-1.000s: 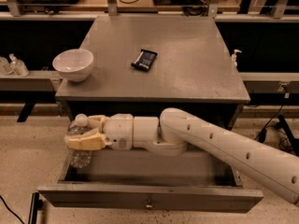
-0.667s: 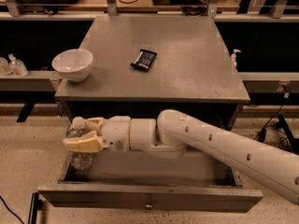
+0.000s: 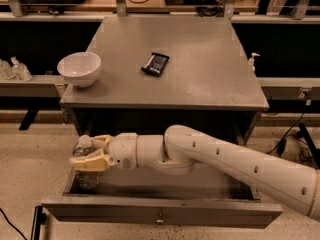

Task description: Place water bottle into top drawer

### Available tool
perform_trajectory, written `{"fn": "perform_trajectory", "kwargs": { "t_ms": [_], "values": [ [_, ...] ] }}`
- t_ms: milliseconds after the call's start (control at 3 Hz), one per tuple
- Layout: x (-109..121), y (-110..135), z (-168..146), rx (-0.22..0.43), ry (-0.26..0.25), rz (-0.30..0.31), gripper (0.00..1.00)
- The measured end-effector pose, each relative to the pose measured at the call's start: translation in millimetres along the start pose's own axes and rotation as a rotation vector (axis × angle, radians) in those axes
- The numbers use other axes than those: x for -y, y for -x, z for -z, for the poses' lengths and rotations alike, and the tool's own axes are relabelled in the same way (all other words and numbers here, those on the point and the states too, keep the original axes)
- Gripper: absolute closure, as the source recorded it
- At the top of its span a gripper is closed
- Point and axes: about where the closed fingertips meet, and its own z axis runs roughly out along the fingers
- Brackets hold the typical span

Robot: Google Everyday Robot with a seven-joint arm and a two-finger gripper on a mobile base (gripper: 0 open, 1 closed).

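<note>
The top drawer (image 3: 115,210) stands pulled out at the bottom of the view. Its flat grey front panel is plain apart from one small metal knob (image 3: 160,217) at centre. Inside, the dull grey floor shows behind the arm.

The gripper (image 3: 85,153) hangs over the drawer's left end. Its two cream, blunt fingers (image 3: 91,162) pinch the water bottle (image 3: 88,178) across its upper part. The bottle is clear ribbed plastic with a white cap, roughly upright, and its lower body sits below the drawer's rim, inside the left corner. Any print on its band is too faint to read. The arm (image 3: 235,165) is a smooth white tube with a row of small dark dots, reaching in from the right.

Compared with the earlier frames, the gripper and bottle have sunk lower, so the bottle's base is now deeper in the drawer.

Beyond lies the square cabinet top (image 3: 200,84), matte grey and faintly scuffed. A round, glossy white bowl (image 3: 79,68) rests near its left edge. A flat dark packet (image 3: 155,63) lies near the centre, its writing illegible. A small pump bottle (image 3: 253,61) stands off the right side.
</note>
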Motion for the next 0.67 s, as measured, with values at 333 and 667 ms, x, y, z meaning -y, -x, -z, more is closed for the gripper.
{"fn": "perform_trajectory", "kwargs": {
  "t_ms": [333,667],
  "values": [
    [4.7,-15.5,-6.0,-0.046,0.012,0.021,1.0],
    [12.6,-24.7,-2.9,-0.117,0.006,0.048,1.0]
  ]
}}
